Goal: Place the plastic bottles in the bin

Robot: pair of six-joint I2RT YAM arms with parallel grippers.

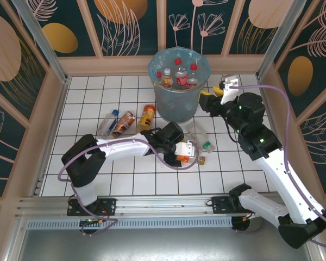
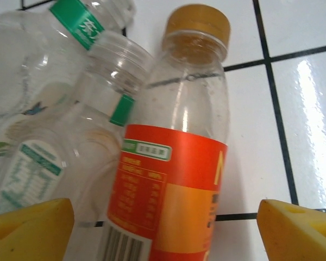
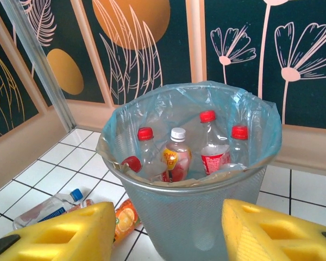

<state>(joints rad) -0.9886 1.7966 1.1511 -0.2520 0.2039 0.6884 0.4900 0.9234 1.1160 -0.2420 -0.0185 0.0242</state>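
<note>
Plastic bottles (image 1: 179,76) stand packed inside the bin (image 1: 176,106) at the far middle of the tiled floor (image 1: 87,98) in the top view, caps up. To the bin's left three more lie on the tiles: a blue-capped bottle (image 1: 107,122), a brown-labelled bottle (image 1: 123,124) just beside it, and an orange-wrapped bottle (image 1: 147,117) nearest the bin. The left gripper (image 1: 187,151) is stretched out in front of the bin over a small cluster that includes a clear green-capped bottle (image 1: 202,140). The right gripper (image 1: 206,100) hangs just to the right of the bin.

From the left wrist, the yellow pads (image 2: 30,228) stand wide apart at the lower corners, released. Between them, touching neither, lies a gold-capped bottle (image 2: 174,179) with a red-orange label. Against its left side lie clear bottles with green labels (image 2: 49,109).

From the right wrist, the yellow fingers (image 3: 271,228) are spread with nothing between them, facing the bin. Inside its light-blue bag (image 3: 152,109) stand several red-capped bottles (image 3: 209,144) and one white-capped bottle (image 3: 176,155). The blue-capped and orange-wrapped bottles lie on the floor at lower left.
</note>
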